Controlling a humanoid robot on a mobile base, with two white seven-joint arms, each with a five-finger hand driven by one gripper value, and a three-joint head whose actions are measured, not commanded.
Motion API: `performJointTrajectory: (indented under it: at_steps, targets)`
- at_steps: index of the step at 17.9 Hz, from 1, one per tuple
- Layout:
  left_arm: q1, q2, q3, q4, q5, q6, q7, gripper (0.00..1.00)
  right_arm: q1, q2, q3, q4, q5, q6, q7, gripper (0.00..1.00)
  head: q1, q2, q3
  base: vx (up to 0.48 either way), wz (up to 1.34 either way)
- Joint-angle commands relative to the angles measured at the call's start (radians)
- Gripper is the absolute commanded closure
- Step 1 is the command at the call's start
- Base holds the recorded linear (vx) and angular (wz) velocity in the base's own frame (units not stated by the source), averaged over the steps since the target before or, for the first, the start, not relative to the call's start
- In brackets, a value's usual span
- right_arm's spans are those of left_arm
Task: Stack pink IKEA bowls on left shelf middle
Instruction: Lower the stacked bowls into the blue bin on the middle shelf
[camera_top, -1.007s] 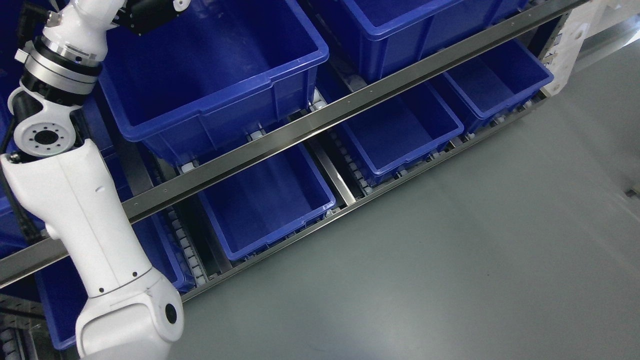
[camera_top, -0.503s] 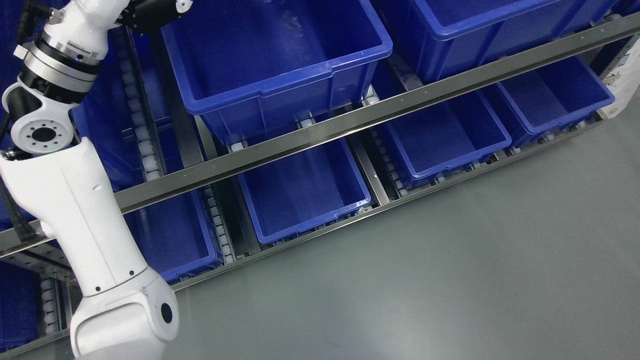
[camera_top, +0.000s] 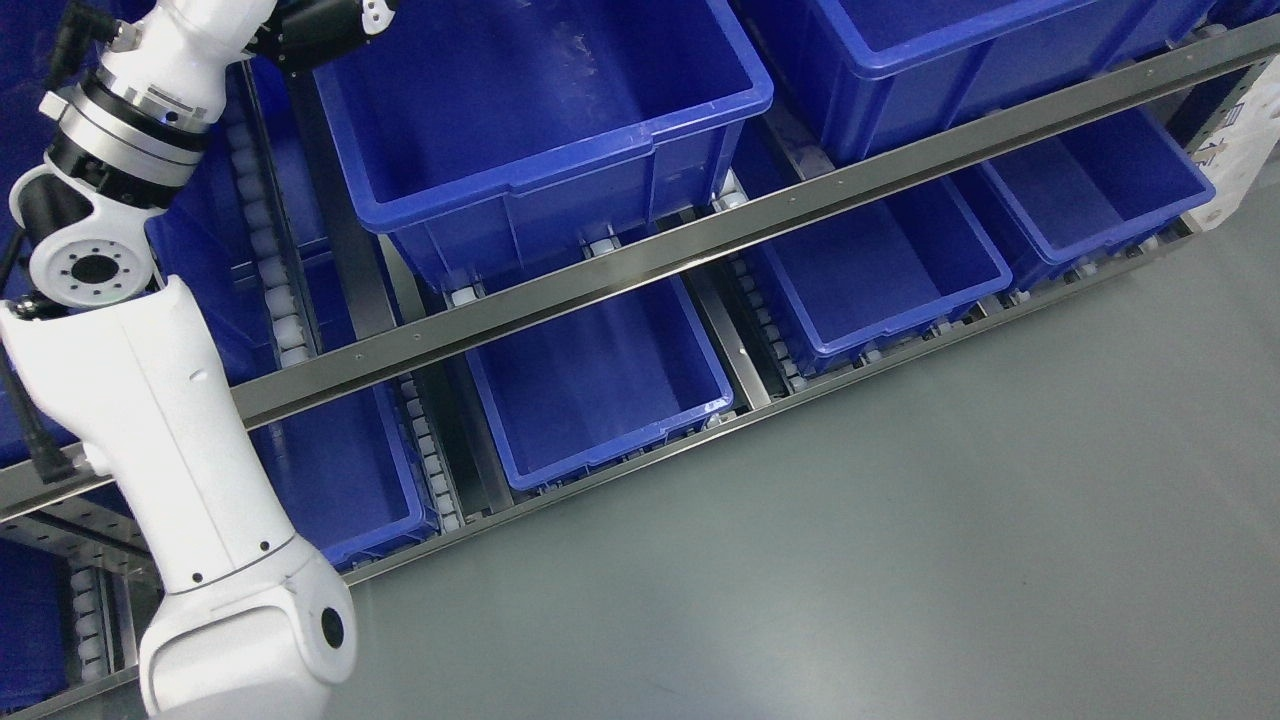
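Bins (camera_top: 540, 130) (blue, nothing visible inside) line the rack (camera_top: 640, 265); left arm (camera_top: 150, 400) raised.

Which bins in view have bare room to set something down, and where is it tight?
The big upper bin right of the left arm shows a bare floor, as do the lower bins and under the steel rail. Tight: roller tracks between bins. No pink bowls visible.

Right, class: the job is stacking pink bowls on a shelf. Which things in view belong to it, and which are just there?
Job:
left arm
shelf rail
No pink bowls visible.

Just there:
blue bins
grey floor
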Motion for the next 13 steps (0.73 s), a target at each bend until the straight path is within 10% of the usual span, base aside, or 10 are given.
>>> performJointTrajectory:
  at_steps: [1, 13]
  targets:
    - [0.006, 0.011, -0.002, 0.016, -0.027, 0.001, 0.0, 0.98, 0.0, -0.017, 0.0, 0.0, 0.0, 0.0, 0.001, 0.0, 0.0, 0.0, 0.0, 0.005, -0.04]
    - [0.044, -0.029, -0.062, 0.209, -0.211, 0.001, -0.075, 0.96, 0.0, -0.017, 0.0, -0.002, 0.0, 0.0, 0.002, 0.0, 0.0, 0.0, 0.0, 0.0, 0.0]
